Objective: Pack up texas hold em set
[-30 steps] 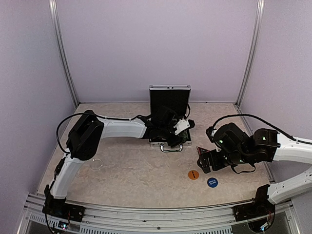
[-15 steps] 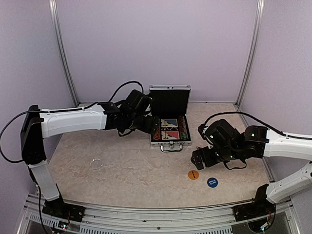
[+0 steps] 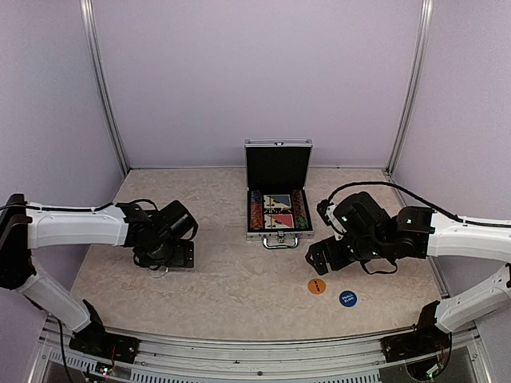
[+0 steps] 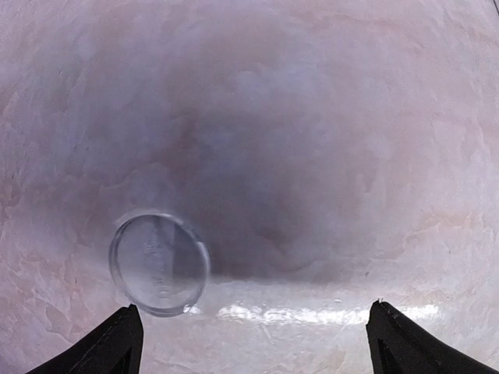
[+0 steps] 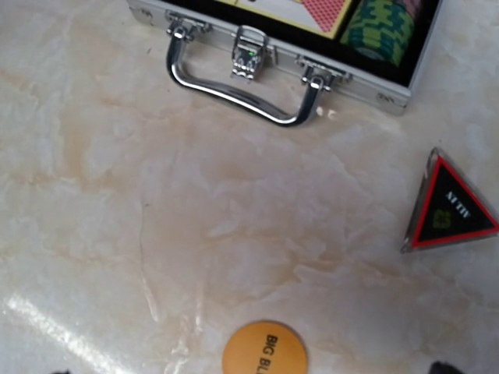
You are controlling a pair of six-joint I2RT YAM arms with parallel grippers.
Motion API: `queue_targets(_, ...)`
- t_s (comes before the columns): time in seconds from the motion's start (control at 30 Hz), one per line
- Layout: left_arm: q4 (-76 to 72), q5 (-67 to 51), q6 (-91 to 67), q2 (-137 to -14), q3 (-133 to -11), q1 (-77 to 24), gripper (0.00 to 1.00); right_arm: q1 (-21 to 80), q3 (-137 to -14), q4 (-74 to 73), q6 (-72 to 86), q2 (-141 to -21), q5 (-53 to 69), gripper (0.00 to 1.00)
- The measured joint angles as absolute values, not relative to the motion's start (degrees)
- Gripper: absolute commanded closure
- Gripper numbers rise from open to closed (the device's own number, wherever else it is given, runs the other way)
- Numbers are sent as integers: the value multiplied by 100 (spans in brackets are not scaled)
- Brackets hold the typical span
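The silver case [image 3: 278, 233] of the texas hold em set lies open at mid-table, lid [image 3: 277, 163] upright, with cards and chips inside. In the right wrist view I see its handle [image 5: 234, 86] and green chips [image 5: 382, 27]. An orange disc [image 3: 317, 286] and a blue disc [image 3: 347, 298] lie in front of it. The dark triangular marker [image 5: 452, 209] lies right of the orange disc [image 5: 263, 352]. My right gripper [image 3: 318, 257] hovers open above the orange disc. A clear round disc [image 4: 159, 263] lies on the table at the left, and my left gripper [image 4: 253, 347] hangs open over it.
The marbled tabletop [image 3: 223, 271] is walled by purple panels with metal posts [image 3: 104, 88] at the back corners. A metal rail [image 3: 239, 351] runs along the near edge.
My left arm has swung away from the case to the left front of the table, over the clear disc, and its jaws have opened. The right gripper has drifted slightly left.
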State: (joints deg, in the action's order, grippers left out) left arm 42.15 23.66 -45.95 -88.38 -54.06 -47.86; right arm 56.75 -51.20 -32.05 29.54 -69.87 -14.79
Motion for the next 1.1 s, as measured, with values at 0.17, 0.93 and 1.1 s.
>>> queue_targets(0.17,3677,1737,-4899,-7470,-4346,-3887,1,5605,-4923,-3142,2880,-6810,-1402,0)
queue_targets(0.93,2742,1153,-4925,-8169,-3798,-3065,6,5555,-4681,-3140,2836,-6324,-1308,0)
queue_targets(1.1,2683,1319,-4869,-8294,-3804,-3068,15,5555,-4678,-3140,2836,-6324,-1308,0)
